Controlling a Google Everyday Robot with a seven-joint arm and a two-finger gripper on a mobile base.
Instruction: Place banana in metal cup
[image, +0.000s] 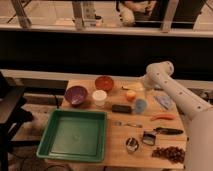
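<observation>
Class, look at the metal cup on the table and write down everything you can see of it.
The metal cup is small, round, shiny silver like steel, with a bright rim and dark inside. It stands upright near the front edge of the wooden table, right of the green tray, left of a small dark object. Only the table touches it. The gripper is far off, near the back edge.
</observation>
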